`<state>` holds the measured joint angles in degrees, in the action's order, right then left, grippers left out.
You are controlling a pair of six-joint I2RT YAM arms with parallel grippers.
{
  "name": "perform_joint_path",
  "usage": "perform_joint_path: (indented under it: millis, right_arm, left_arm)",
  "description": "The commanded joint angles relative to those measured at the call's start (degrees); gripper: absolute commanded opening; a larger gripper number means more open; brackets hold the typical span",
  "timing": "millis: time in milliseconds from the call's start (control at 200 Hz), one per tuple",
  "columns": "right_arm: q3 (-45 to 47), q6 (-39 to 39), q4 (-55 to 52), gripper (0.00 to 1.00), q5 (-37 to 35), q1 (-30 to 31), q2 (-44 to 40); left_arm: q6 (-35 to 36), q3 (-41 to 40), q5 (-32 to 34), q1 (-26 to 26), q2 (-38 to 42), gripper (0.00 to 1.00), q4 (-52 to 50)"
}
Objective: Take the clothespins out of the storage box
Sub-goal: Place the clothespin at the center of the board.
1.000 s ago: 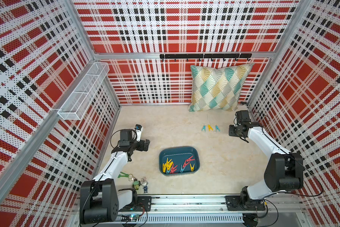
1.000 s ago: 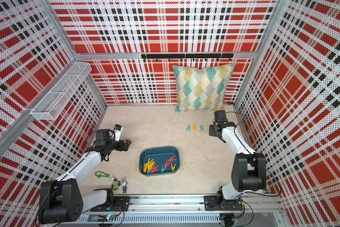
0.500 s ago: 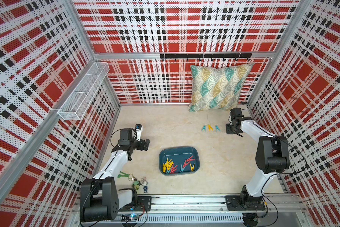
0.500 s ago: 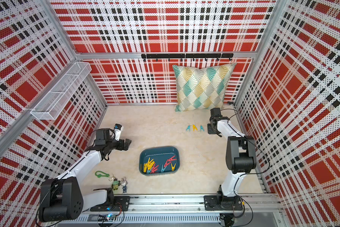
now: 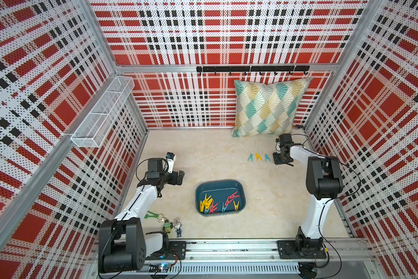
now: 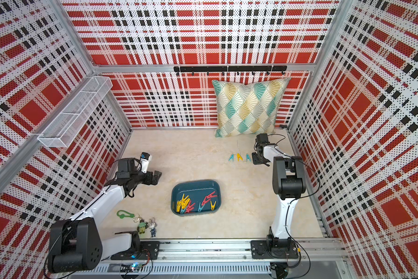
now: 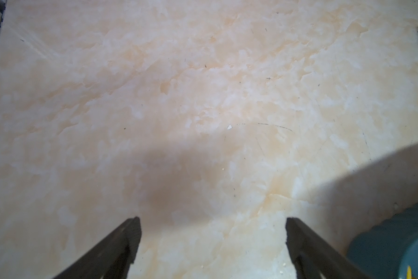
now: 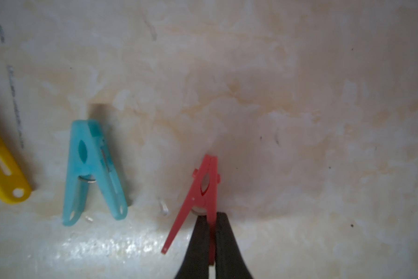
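The dark teal storage box (image 5: 217, 181) sits mid-table in both top views, with several yellow, red and teal clothespins (image 5: 209, 205) heaped in its near half. Three more clothespins, teal (image 5: 251, 157), yellow (image 5: 258, 157) and teal (image 5: 267, 157), lie in a row on the table at the back right. Just right of that row, my right gripper (image 5: 279, 161) is shut on one leg of a red clothespin (image 8: 204, 188). That pin hangs low over the table beside the teal one (image 8: 92, 174). My left gripper (image 7: 212, 222) is open and empty over bare table, left of the box (image 7: 396, 241).
A patterned pillow (image 5: 268, 108) leans on the back wall behind the right arm. A green clip with keychain figurines (image 5: 152, 215) lies at the front left. A white wire basket (image 5: 101, 116) hangs on the left wall, and a black hook rail (image 5: 251, 68) on the back wall.
My right gripper has moved left towards the row of three clothespins, and has come down closer to the table. The left arm has not moved.
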<state>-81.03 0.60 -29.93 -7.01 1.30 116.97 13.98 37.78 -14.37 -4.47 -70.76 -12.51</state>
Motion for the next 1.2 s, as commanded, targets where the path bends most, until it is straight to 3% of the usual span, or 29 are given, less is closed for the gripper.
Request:
perform_joint_path:
  millis: [0, 346, 486, 656, 957, 1197]
  right_arm:
    - [-2.21, 1.4, 0.43, 0.1, 1.37, -0.33, 2.31]
    - [-3.91, 2.03, -0.88, 0.16, 1.45, -0.16, 4.38]
    - [-2.62, 1.95, -0.39, 0.28, 1.23, 0.33, 3.09]
    - [-3.16, 1.36, -1.95, 0.31, -1.06, 1.24, 1.14]
    - [1.23, -2.62, -3.06, 0.41, 0.81, 3.37, -11.14]
    - [8.95, -11.98, -3.54, 0.39, 6.1, 9.58, -27.73]
  left_arm:
    - [0.35, 1.5, -0.48, -0.49, 1.22, 0.99, -0.58]
    - [0.3, 1.6, -0.31, -0.53, 1.78, 0.99, -0.76]
    - [0.25, 1.68, -0.24, -0.62, 1.99, 0.99, -0.85]
    - [0.26, 1.77, -0.39, -0.63, 1.85, 0.99, -1.02]
    - [0.26, 1.77, -0.42, -0.63, 1.92, 0.99, -1.02]
    - [-1.08, 1.42, 1.71, -1.02, 1.72, 0.99, 0.08]
